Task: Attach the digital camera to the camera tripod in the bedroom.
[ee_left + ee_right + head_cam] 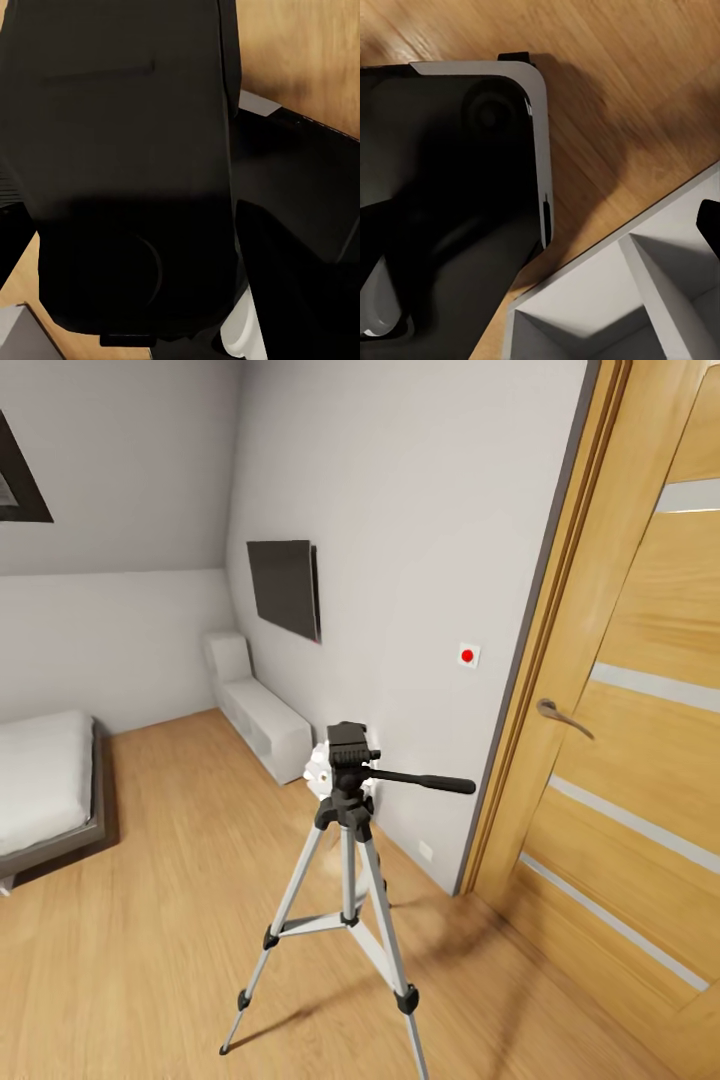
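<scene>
Left end effector: its wrist view is crowded by dark robot bodywork over the wood floor; whether the fingers are apart or together cannot be told.
Right end effector: its wrist view looks down past a black, grey-edged robot panel to the floor; its state cannot be told either.
Camera tripod: legs splayed on the floor for a steady stance, head bare, pan handle pointing toward the door.
Digital camera: unclear; a small black box tops the tripod head, probably the mount.
Beyond tripod: white low cabinet and dark wall panel.
Bed: well apart from the tripod, on the side away from the door.
Judgement: arms seem tucked for driving; approach comes first.
</scene>
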Controlling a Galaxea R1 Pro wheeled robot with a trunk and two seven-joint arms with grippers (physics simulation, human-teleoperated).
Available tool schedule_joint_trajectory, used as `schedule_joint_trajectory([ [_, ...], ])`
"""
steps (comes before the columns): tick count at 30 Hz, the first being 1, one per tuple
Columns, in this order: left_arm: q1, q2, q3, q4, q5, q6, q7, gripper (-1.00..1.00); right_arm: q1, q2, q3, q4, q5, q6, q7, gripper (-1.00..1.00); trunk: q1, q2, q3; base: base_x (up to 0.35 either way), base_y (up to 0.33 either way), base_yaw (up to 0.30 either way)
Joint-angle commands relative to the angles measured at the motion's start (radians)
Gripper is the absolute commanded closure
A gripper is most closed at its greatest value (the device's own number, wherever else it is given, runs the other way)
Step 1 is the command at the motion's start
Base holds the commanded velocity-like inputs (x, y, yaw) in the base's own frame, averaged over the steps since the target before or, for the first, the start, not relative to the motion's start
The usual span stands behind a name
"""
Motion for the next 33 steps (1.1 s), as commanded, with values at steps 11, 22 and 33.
schedule_joint_trajectory([
  [11, -0.001, 0.0, -0.008, -0.001, 0.009, 0.002, -0.003, 1.0, -0.001, -0.001, -0.008, 0.003, 0.009, -0.006, 0.002, -1.0, 0.001, -0.002, -0.002, 0.0, 0.0, 0.225],
  [22, -0.001, 0.0, 0.002, -0.006, 0.019, -0.047, 0.0, 1.0, -0.001, -0.009, -0.004, 0.001, 0.014, -0.003, 0.004, -1.0, 0.001, -0.002, -0.002, 0.0, 0.0, 0.036],
  [33, -0.001, -0.004, 0.004, -0.013, 0.017, -0.055, -0.001, 1.0, 0.006, -0.017, 0.022, -0.257, 0.068, 0.088, 0.016, -1.0, 0.001, -0.002, -0.002, 0.0, 0.0, 0.001],
])
